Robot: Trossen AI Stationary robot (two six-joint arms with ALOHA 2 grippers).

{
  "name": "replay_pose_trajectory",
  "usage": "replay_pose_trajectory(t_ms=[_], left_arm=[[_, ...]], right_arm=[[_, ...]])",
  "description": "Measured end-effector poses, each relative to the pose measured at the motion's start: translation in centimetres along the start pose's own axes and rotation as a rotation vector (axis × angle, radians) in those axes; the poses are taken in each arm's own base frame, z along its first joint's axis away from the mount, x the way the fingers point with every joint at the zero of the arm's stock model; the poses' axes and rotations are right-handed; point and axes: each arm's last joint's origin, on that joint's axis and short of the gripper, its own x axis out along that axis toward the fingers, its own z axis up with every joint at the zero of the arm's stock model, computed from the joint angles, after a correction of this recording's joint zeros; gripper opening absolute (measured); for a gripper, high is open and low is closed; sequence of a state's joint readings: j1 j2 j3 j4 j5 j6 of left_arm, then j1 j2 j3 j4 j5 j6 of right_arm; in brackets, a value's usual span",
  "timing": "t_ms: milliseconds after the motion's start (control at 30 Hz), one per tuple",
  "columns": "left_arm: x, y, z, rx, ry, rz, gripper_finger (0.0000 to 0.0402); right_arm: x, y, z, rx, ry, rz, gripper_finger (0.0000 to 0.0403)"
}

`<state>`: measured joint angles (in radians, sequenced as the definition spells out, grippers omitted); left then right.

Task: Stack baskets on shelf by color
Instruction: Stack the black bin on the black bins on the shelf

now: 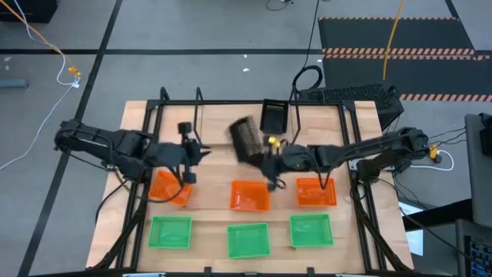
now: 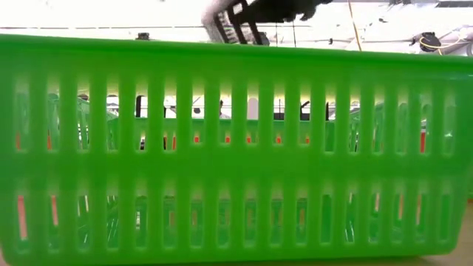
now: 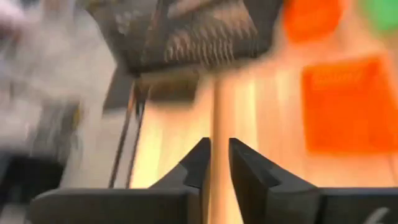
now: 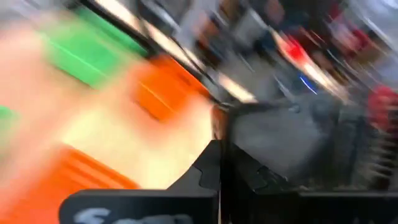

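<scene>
Three orange baskets (image 1: 250, 196) lie in a row across the table's middle; the left one (image 1: 167, 188) is askew under my left arm. Three green baskets (image 1: 247, 240) sit in the near row, and one of them (image 2: 236, 148) fills the low view. One black basket (image 1: 274, 115) rests on the shelf (image 1: 223, 115) at the far side. A second black basket (image 1: 247, 140) hangs in the air in front of the shelf, with my right gripper (image 4: 221, 158) shut on it. My left gripper (image 3: 219, 155) stands to its left, slightly open, nothing between the fingers. My right gripper pinches a thin edge of the black basket's wall (image 4: 219, 118) between its two fingers, coming nearly level from the table's right. The basket (image 2: 229, 18) is lifted clear of the table and tilted; blur hides which end of it is held.
Black metal uprights (image 1: 163, 96) frame the shelf, and black rails run along the table's left and right sides. Cables and a dark mat (image 1: 392, 35) lie on the floor beyond the far edge.
</scene>
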<state>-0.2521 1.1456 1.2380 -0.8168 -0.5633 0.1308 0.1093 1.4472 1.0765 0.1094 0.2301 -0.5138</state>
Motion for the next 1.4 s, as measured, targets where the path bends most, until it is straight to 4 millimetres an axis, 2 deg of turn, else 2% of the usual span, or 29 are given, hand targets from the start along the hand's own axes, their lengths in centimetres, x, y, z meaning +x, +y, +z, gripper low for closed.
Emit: replay_pose_trajectory(t_ms=[133, 300, 400, 533, 700, 800, 1033, 1400], left_arm=[[2.0, -0.3, -2.6, -0.137, 0.128, 0.093, 0.0099], [4.8, -1.6, -5.5, -0.229, 0.180, 0.116, 0.0130], [6.1, -2.1, -6.4, -0.266, 0.153, 0.131, 0.0135], [6.9, -1.9, -6.5, -0.317, 0.105, 0.150, 0.0136], [7.0, -1.5, -6.2, -0.342, 0.076, 0.163, 0.0136], [7.1, -1.5, -6.2, -0.341, 0.076, 0.166, 0.0136], [7.1, -1.3, -6.3, -0.298, 0.082, 0.171, 0.0136], [7.4, -0.7, -6.3, -0.327, 0.077, 0.196, 0.0136]], right_arm=[[-0.7, -2.8, 0.9, -0.024, 0.247, -0.210, 0.0001], [-2.1, -9.6, 2.0, 0.160, 0.480, -0.430, 0.0001], [-1.9, -12.9, 1.2, 0.266, 0.601, -0.390, 0.0001], [0.4, -15.1, -1.2, 0.362, 0.744, -0.246, 0.0000], [3.6, -15.3, -4.8, 0.379, 0.924, -0.080, 0.0000], [4.9, -15.0, -6.2, 0.408, 0.941, 0.017, 0.0000], [5.5, -14.7, -7.4, 0.427, 1.001, 0.071, 0.0000], [5.7, -14.4, -8.2, 0.476, 1.003, 0.107, 0.0000]])
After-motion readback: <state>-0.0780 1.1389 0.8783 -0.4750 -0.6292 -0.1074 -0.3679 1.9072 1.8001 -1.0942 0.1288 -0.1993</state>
